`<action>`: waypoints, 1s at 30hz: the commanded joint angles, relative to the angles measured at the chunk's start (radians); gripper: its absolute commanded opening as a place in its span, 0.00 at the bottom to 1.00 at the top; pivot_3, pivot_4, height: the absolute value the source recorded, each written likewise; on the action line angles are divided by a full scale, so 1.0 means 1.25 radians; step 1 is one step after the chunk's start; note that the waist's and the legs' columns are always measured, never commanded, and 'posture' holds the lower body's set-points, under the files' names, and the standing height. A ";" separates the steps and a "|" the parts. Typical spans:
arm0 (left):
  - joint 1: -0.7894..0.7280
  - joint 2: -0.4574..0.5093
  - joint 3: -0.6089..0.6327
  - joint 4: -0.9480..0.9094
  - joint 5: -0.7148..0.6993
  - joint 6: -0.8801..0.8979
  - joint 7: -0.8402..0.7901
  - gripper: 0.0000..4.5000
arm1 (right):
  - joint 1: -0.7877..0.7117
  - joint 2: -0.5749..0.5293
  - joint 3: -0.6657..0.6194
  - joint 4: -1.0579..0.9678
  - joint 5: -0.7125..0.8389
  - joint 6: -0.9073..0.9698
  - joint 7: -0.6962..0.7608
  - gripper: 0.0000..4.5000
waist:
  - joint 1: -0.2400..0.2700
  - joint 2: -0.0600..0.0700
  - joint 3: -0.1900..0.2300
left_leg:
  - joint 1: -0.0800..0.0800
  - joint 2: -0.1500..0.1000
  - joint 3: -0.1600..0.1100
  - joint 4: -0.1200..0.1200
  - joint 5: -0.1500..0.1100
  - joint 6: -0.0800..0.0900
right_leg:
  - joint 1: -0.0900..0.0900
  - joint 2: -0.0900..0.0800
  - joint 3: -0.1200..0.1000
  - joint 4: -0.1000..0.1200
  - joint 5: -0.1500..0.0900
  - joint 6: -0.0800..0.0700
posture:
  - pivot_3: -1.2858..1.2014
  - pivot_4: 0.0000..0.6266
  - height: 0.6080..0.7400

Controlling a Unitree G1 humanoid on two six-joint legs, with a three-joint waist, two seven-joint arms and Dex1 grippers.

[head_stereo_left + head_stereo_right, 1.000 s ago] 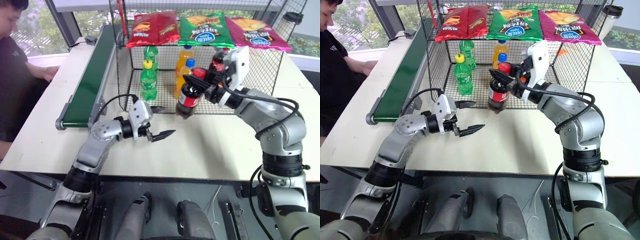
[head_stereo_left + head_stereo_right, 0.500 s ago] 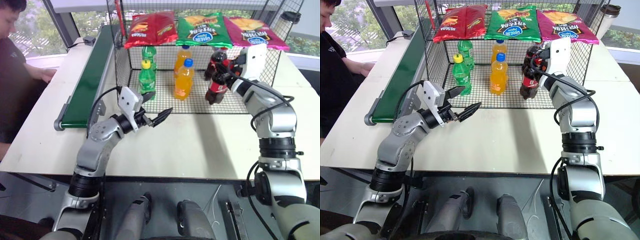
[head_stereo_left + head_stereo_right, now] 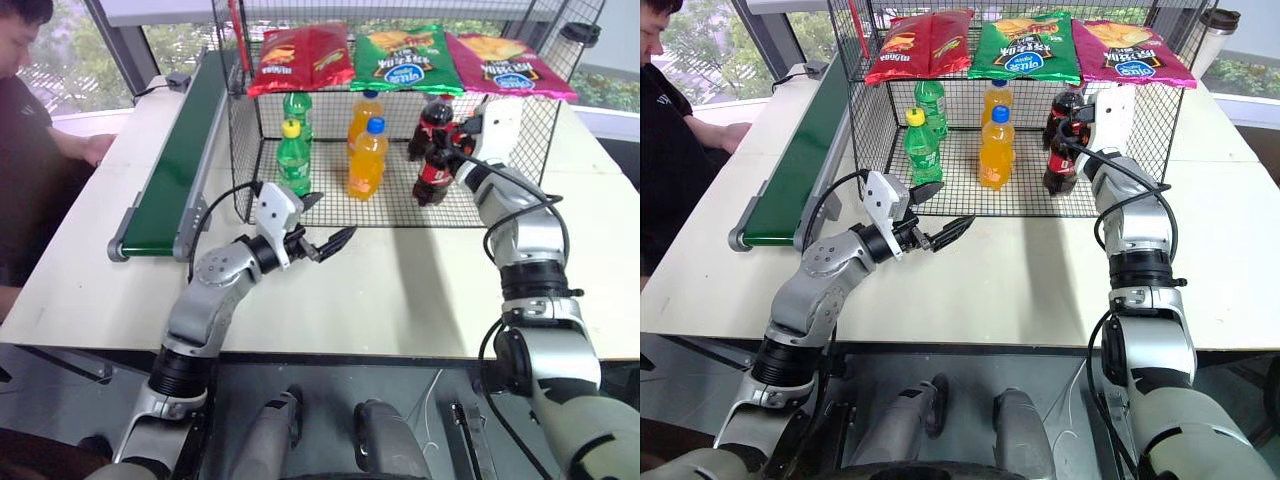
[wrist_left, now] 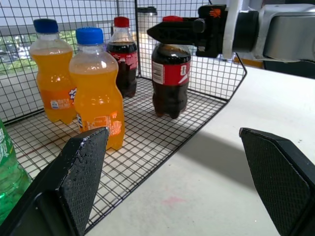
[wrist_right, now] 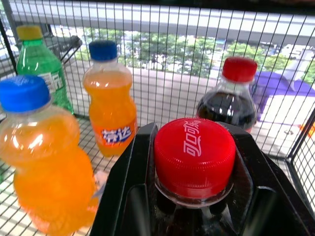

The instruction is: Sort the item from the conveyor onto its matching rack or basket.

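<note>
Inside the black wire cage (image 3: 255, 130), at its right front corner, the right tool (image 4: 170, 30) is pinching the neck of the cola bottle (image 4: 170, 80) just under its red cap (image 5: 194, 156), and the bottle is standing upright with its base on or just at the grid floor, beside the other cola bottle (image 4: 123, 55) and apart from the orange soda bottles (image 3: 368, 158) in the middle. The step in hand looks like the release: it is probably best to make sure the base is resting flat on the mesh before the fingers are spreading, then to be drawing the tool straight back through the open front so it is not knocking the cap or the neighbouring bottle. A rounded base on wire can rock, so a slow opening seems wise. The left tool (image 3: 322, 231) is hanging over the table (image 3: 420, 290) in front of the cage with its fingers spread wide, holding nothing. The green conveyor (image 3: 180, 160) is lying along the table's left side.
</note>
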 commanded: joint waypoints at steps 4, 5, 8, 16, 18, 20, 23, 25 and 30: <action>-0.016 0.005 0.001 -0.016 0.002 -0.006 -0.003 0.98 | -0.065 -0.011 -0.029 0.052 -0.012 -0.076 0.006 0.26 | 0.001 0.000 0.000 | 0.000 0.000 0.000 0.000 0.000 0.000 | 0.000 0.000 0.000 0.000 0.000 0.000 | 0.52 0.24 0.98; -0.016 0.007 0.002 -0.018 0.002 -0.005 -0.003 1.00 | -0.064 -0.012 -0.028 0.059 -0.014 -0.080 0.009 0.37 | 0.000 0.000 0.000 | 0.000 0.000 0.000 0.000 0.000 0.000 | 0.000 0.000 0.000 0.000 0.000 0.000 | 0.52 0.24 0.98; -0.016 0.010 0.002 -0.020 0.002 -0.003 -0.002 1.00 | -0.060 -0.011 -0.027 0.069 -0.017 -0.085 0.017 0.69 | 0.000 0.000 0.000 | 0.000 0.000 0.000 0.000 0.000 0.000 | 0.000 0.000 0.000 0.000 0.000 0.000 | 0.52 0.24 0.98; -0.011 0.016 0.002 -0.027 0.004 0.000 -0.001 1.00 | -0.033 -0.009 -0.023 0.034 -0.024 -0.063 0.028 1.00 | -0.001 0.000 0.000 | 0.002 0.000 0.000 0.000 0.000 0.000 | 0.001 0.000 0.000 0.000 0.000 0.000 | 0.52 0.24 0.98; -0.009 0.018 0.003 -0.028 0.004 0.001 -0.001 1.00 | -0.016 -0.015 -0.023 -0.003 -0.022 -0.040 0.029 1.00 | 0.000 0.000 0.000 | 0.002 0.000 0.000 0.000 0.000 0.000 | 0.001 0.000 0.000 0.000 0.000 0.000 | 0.52 0.24 0.98; -0.008 0.020 0.003 -0.027 0.004 0.001 -0.002 1.00 | 0.004 -0.023 -0.026 -0.050 -0.017 -0.012 0.033 1.00 | 0.000 0.000 0.000 | 0.002 0.000 0.000 0.000 0.000 0.000 | 0.001 0.000 0.000 0.001 0.000 0.000 | 0.52 0.24 0.98; -0.004 0.024 0.005 -0.027 0.003 0.000 -0.002 1.00 | 0.052 -0.042 -0.034 -0.158 0.001 0.057 0.051 1.00 | 0.003 0.000 0.000 | 0.002 0.000 0.000 0.000 0.000 0.000 | 0.001 0.000 0.000 0.001 0.000 0.000 | 0.52 0.24 0.98; 0.001 0.027 0.006 -0.025 0.001 0.002 -0.003 1.00 | 0.088 -0.053 -0.042 -0.231 0.022 0.093 0.076 1.00 | 0.003 0.000 0.000 | 0.002 0.000 0.000 0.000 0.000 0.000 | 0.001 0.000 0.001 0.001 0.000 0.000 | 0.52 0.24 0.98; 0.020 0.039 0.007 -0.015 0.006 0.000 -0.005 1.00 | 0.169 -0.083 -0.064 -0.359 0.040 0.175 0.081 1.00 | 0.002 0.000 0.000 | 0.002 0.000 0.000 0.000 0.000 0.000 | 0.001 0.000 0.001 0.001 0.000 0.000 | 0.52 0.24 0.98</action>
